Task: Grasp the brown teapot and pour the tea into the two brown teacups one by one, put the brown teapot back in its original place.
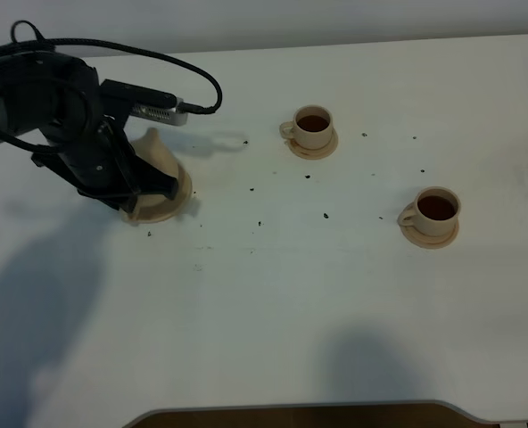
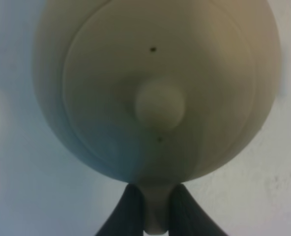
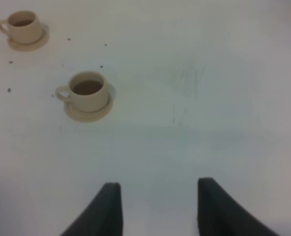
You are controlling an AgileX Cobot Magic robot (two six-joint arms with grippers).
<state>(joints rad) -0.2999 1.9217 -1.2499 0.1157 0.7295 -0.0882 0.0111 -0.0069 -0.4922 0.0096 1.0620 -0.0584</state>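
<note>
The brown teapot (image 1: 157, 174) is at the left of the high view, sitting on its big round saucer (image 1: 179, 207). The left gripper (image 1: 144, 183) is right on top of it and hides most of the pot. In the left wrist view the pot's round lid and its knob (image 2: 159, 104) fill the frame. At the bottom edge of that view, the two dark fingers (image 2: 128, 209) pinch the pot's handle (image 2: 156, 209) between them. So the left gripper is clamped tight on the handle, and the pot's body and spout (image 1: 154, 138) stick out straight ahead of it.

The two brown teacups are far off to the right. One cup (image 1: 314, 128) is near the top middle of the high view, and the other cup (image 1: 437, 210) is lower and more to the right. Both stand on small saucers and both have dark tea inside, so I think the pouring is done.

The right gripper (image 3: 158, 209) hangs over bare table (image 3: 209, 98) with its fingers spread apart, holding nothing.

I think the next move is to let go of the handle and lift straight up and away, so the pot stays put.
</note>
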